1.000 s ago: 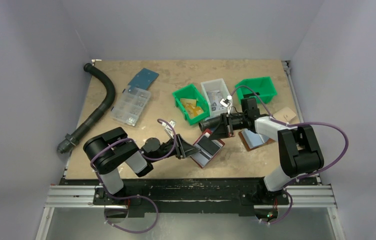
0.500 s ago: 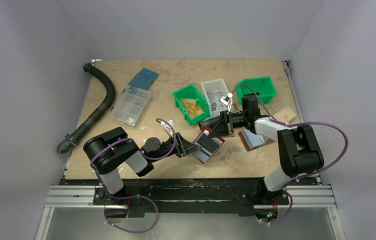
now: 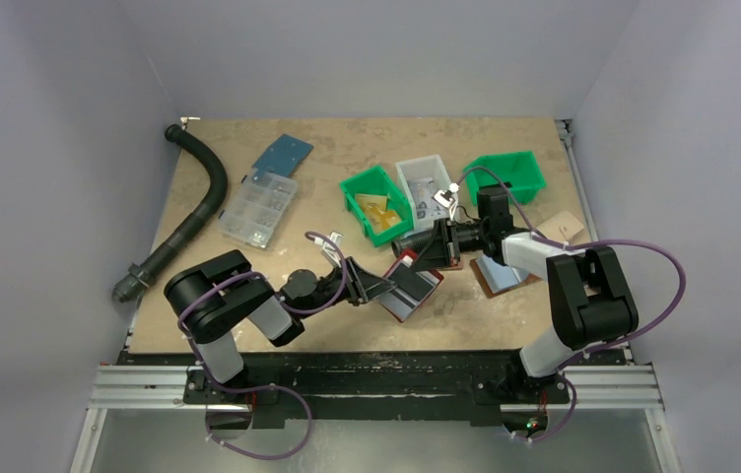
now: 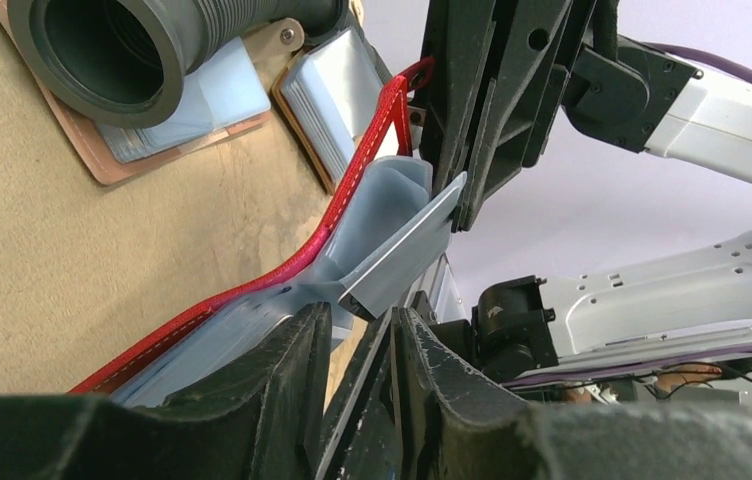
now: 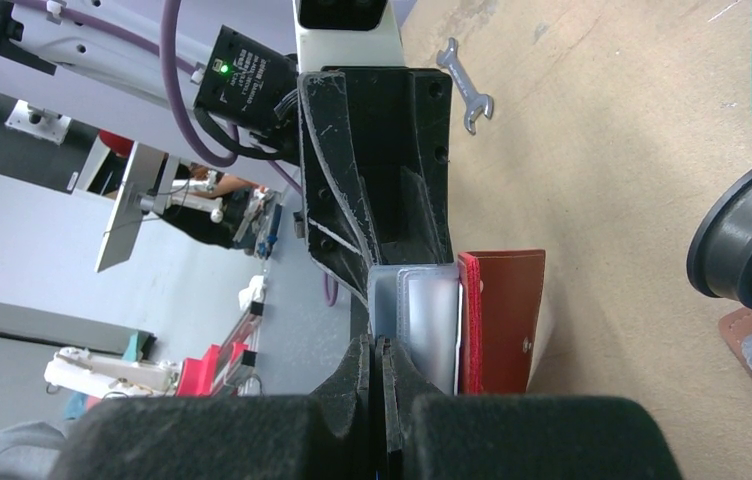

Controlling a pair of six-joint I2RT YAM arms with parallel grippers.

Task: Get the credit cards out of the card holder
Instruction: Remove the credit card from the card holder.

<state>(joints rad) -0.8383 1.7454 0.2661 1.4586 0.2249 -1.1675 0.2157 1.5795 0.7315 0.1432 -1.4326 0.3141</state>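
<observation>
Card holder (image 3: 412, 288) dark red outside, bright red stitched edge, pale blue-grey glossy pockets inside; credit card (image 4: 407, 245) plain pale blue-grey; table (image 3: 347, 148) tan, mottled with paler blotches; green bin (image 3: 362, 177) bright green, upper centre; yellow-orange bits (image 3: 376, 210) inside it; white bin (image 3: 418, 163) beside; second green bin (image 3: 534, 172) same green, upper right; hose (image 3: 211, 187) black, ribbed, upper left; cable (image 5: 172, 60) purple.

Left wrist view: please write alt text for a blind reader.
The right gripper pinches the red-edged card holder, with a pale blue-grey flap or card sticking out of it; the left gripper is part open below. A grey hose lies upper left.
</observation>
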